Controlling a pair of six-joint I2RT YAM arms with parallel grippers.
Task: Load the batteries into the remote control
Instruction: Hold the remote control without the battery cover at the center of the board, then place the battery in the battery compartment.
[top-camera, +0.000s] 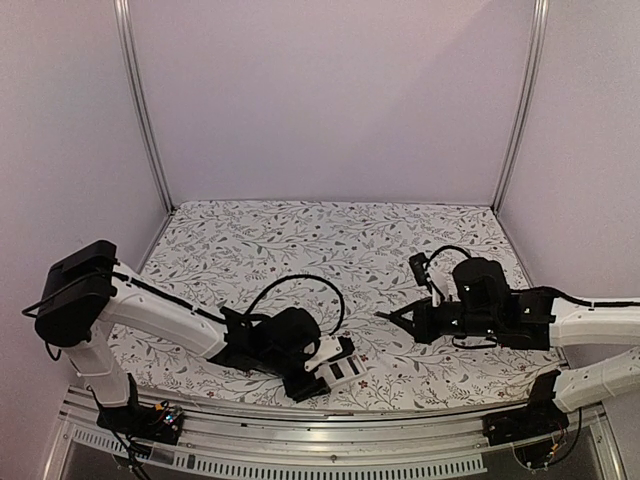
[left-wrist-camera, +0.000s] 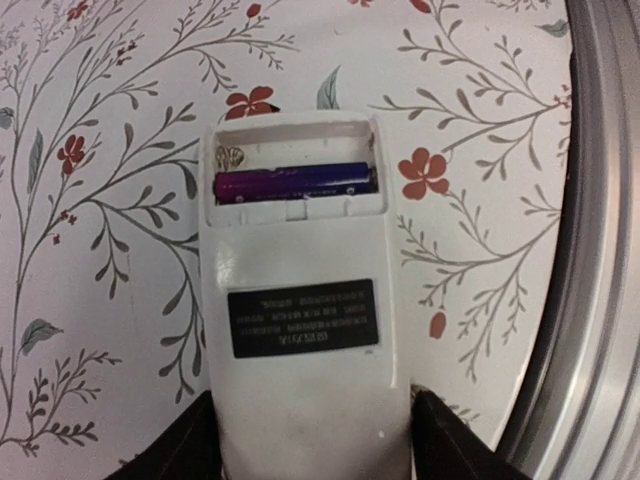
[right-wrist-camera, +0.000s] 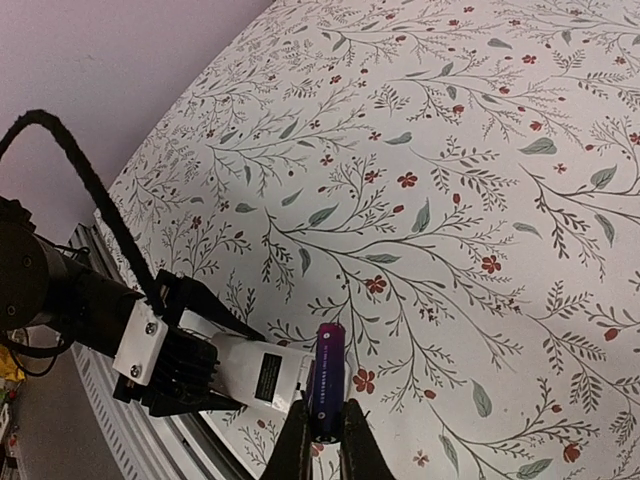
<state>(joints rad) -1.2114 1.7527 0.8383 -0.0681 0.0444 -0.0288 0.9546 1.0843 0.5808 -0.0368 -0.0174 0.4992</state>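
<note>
Your left fingers (left-wrist-camera: 170, 455) are clamped on the remote control (left-wrist-camera: 300, 380), back side up, by the bench (top-camera: 330, 240) front edge. Slot's open: one battery (left-wrist-camera: 295, 183) sits in the lower bay, spring (left-wrist-camera: 229, 156) showing in the upper. Black label (left-wrist-camera: 303, 317) has txt too small to read. Your right fingers (right-wrist-camera: 292, 445) pinch the second battery (right-wrist-camera: 330, 385), purple-blue, pointing left, not touching the remote.

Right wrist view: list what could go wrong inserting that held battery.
1. The right gripper pinches the battery near one end only, so pushing it against the spring may pivot it.
2. The left gripper holds the remote control at the end far from the open bay, so pressing there could tilt it.
</note>
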